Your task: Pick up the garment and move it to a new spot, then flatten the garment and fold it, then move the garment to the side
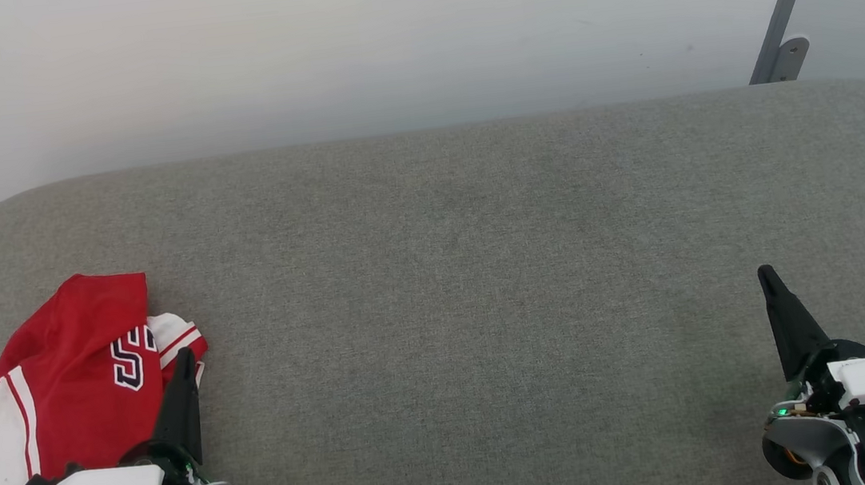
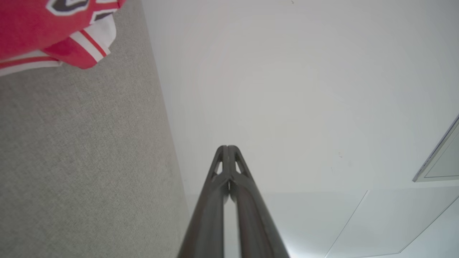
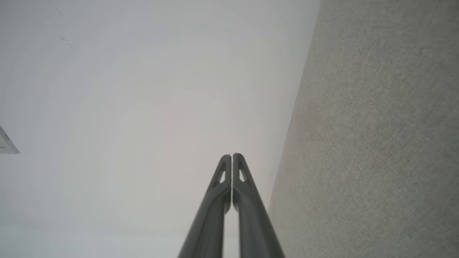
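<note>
On grey cushion (image 1: 444,273), from head view, sees garment (image 1: 69,377) crumpled whole beside left gripper (image 1: 186,357). From left wrist, catches a striped corner, lettering cut off. Finds right gripper (image 1: 765,273), like left, fingers pressed together, empty.

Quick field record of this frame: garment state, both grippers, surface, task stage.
garment: red shirt, crumpled in a heap at the near left, lettering partly showing
surface: grey padded surface, pale wall behind it
left gripper: shut, holding nothing, beside the heap's right edge
right gripper: shut, holding nothing, at the near right, far from the shirt
task stage: not yet picked up, flattened or folded
</note>
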`<state>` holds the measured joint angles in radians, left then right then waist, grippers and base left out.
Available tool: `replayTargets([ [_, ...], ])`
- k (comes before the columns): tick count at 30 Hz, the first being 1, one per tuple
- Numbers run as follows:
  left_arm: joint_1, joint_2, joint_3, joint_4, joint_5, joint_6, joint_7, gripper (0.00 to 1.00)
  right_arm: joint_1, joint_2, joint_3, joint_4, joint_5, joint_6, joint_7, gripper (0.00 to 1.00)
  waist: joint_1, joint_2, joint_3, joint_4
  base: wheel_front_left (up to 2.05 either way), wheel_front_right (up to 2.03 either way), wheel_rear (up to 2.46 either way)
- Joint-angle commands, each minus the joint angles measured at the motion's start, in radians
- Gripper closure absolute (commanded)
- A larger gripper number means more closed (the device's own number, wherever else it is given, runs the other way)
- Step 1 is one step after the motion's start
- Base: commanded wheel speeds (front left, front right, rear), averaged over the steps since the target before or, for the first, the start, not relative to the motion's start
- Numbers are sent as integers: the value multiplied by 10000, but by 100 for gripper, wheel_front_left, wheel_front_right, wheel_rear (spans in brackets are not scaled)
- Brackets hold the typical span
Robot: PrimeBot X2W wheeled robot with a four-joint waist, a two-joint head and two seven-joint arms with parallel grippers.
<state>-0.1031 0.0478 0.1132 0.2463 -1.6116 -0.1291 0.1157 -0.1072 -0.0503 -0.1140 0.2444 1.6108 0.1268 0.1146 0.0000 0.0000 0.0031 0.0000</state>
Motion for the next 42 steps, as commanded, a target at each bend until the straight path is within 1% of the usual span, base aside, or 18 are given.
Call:
replayTargets([
  [1, -126, 19, 18, -9, -28, -44, 2, 100, -39, 12, -5, 21, 42, 74, 16, 100, 0, 0, 0, 0, 0, 0, 0],
  [13, -126, 19, 17, -9, -28, -44, 1, 100, -39, 12, -5, 21, 42, 72, 16, 100, 0, 0, 0, 0, 0, 0, 0],
  [14, 1, -2, -2, 7, 0, 0, 0, 0, 1, 2, 0, 7, -1, -2, -3, 0, 0, 0, 0, 0, 0, 0, 0],
  [17, 201, -84, -17, 267, 2, 23, -3, 0, 227, 42, 15, 255, -6, -19, -8, 0, 0, 0, 0, -1, 0, 0, 0],
  [20, 202, -76, -68, 149, 49, 63, -107, 0, 214, 30, 79, 161, -161, -16, -127, 0, 0, 0, -1, -2, 0, 0, 0],
  [25, 212, 63, -199, -50, 491, 247, -387, 0, 181, -145, 287, 87, -865, -12, -379, 0, 0, 0, -2, -5, 0, 0, 0],
  [35, 198, 615, -719, -356, 2752, 752, -891, 0, 48, -502, 621, 192, -3314, -4, -689, 0, 0, 0, -17, -5, 0, 0, 0],
  [37, 207, 639, -762, -382, 2943, 769, -935, 0, 40, -527, 662, 188, -3532, -3, -707, 0, 0, 0, -19, -5, 0, 0, 0],
  [42, 231, 797, -926, -442, 3869, 727, -1146, 0, 33, -638, 784, 166, -4364, 1, -828, 0, 0, 0, -29, 0, 0, 0, 0],
])
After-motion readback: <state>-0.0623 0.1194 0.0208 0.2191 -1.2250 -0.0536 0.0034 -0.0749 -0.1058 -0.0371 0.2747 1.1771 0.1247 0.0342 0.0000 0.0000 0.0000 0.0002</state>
